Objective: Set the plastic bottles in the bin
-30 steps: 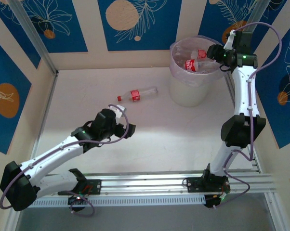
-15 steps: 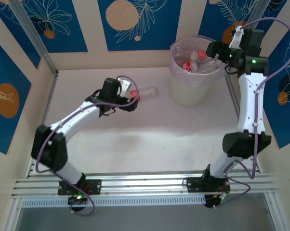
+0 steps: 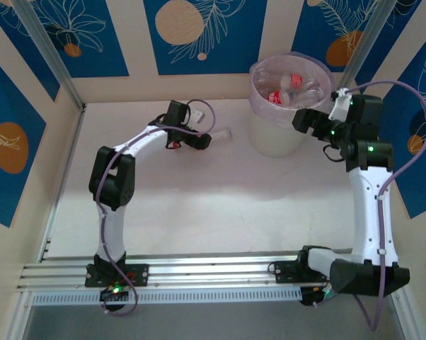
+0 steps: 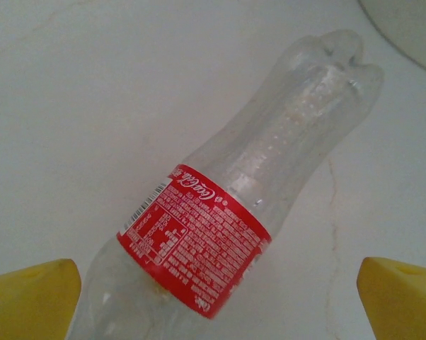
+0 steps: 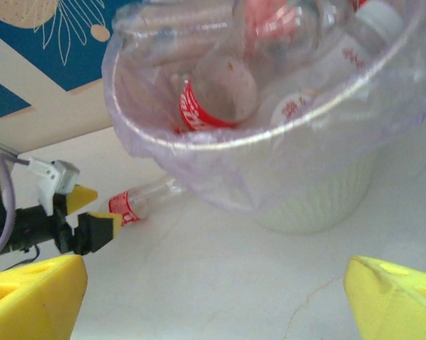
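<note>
One bin, one loose bottle, two arms.
Inside the bin at least three more bottles overlap, too jumbled for a sure count; left arm and right arm make two.

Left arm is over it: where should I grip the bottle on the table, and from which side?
Grip the bottle across its red label, coming straight down from above: it lies on its side, and the open left gripper straddles that even, round band.
</note>
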Robot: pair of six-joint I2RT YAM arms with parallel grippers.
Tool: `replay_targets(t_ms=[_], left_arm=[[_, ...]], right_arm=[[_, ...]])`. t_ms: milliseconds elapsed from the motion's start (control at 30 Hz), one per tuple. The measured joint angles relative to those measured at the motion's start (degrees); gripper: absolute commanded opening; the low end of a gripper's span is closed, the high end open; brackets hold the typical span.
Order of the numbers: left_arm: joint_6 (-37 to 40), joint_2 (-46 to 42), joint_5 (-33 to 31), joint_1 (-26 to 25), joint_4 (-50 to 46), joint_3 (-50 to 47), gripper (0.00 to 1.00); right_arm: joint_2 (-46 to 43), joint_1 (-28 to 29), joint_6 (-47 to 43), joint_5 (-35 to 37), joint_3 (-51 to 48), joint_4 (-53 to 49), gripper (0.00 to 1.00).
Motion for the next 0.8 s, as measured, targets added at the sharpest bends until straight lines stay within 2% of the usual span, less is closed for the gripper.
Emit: replay_targets(t_ms=[233, 533, 667, 800], left_arm=[[1.9, 3.43, 0.72, 0.02, -2.19, 1.97, 1.0], [2.95, 3.45, 0.81, 0.0, -4.63, 1.49, 0.92], [2.86, 4.83, 0.59, 0.0, -5.22, 1.46, 0.87], [2.56, 7.08, 0.2, 0.0, -6.08, 1.46, 0.76]], right_arm=[[-6.05, -0.39, 1.95, -1.42, -8.0, -0.2, 0.94], [-9.35, -0.48, 4.98, -4.85, -12.92, 0.9, 0.93], [-9.92, -0.48, 6.45, -6.4, -15.3, 1.86, 0.93], [-10.78, -0.48, 7.52, -7.28, -17.16, 1.99, 0.93]])
